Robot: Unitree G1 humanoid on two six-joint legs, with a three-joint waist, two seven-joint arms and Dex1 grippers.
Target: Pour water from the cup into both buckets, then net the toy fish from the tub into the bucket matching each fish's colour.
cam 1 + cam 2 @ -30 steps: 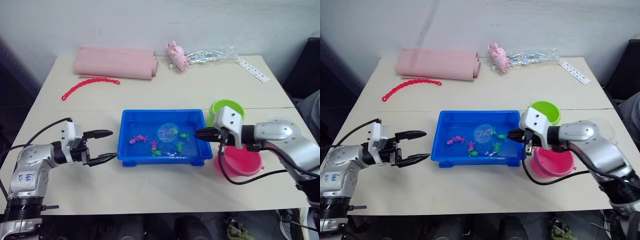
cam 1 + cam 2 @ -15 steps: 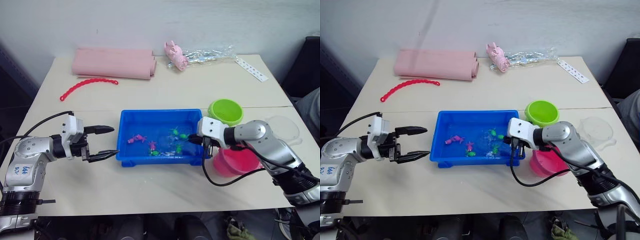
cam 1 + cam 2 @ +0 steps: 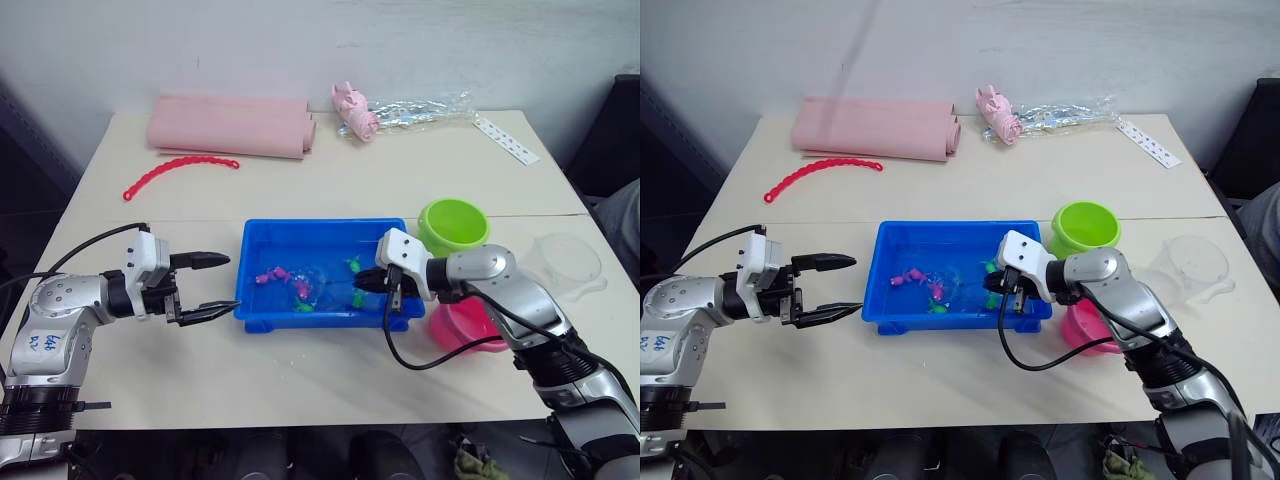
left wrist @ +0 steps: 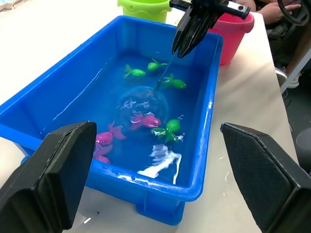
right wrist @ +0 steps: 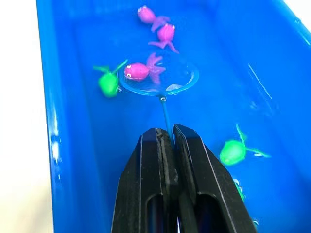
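Note:
The blue tub [image 3: 320, 226] holds water with several pink and green toy fish. My right gripper [image 3: 362, 282] reaches over the tub's right end, shut on the net's thin stick [image 5: 164, 109]. The net's blue hoop [image 5: 190, 80] is down in the water. One pink fish [image 5: 138, 70] lies inside the hoop's outline, and a green fish [image 5: 108, 82] floats just beside it. My left gripper [image 3: 233, 282] hovers open just left of the tub, holding nothing. The green bucket [image 3: 453, 225] and pink bucket [image 3: 470, 325] stand right of the tub. The clear cup [image 3: 568, 260] sits further right.
At the back of the table lie a folded pink cloth [image 3: 230, 125], a red beaded chain [image 3: 178, 172], a pale-pink pig toy [image 3: 353, 108], a crinkled clear bag [image 3: 420, 105] and a white strip [image 3: 505, 138]. The right arm's cable [image 3: 430, 355] loops over the front of the table.
My right gripper has moved left and down over the tub, carrying the net's hoop from mid-tub toward the pink fish. The left gripper has stayed open in much the same spot.

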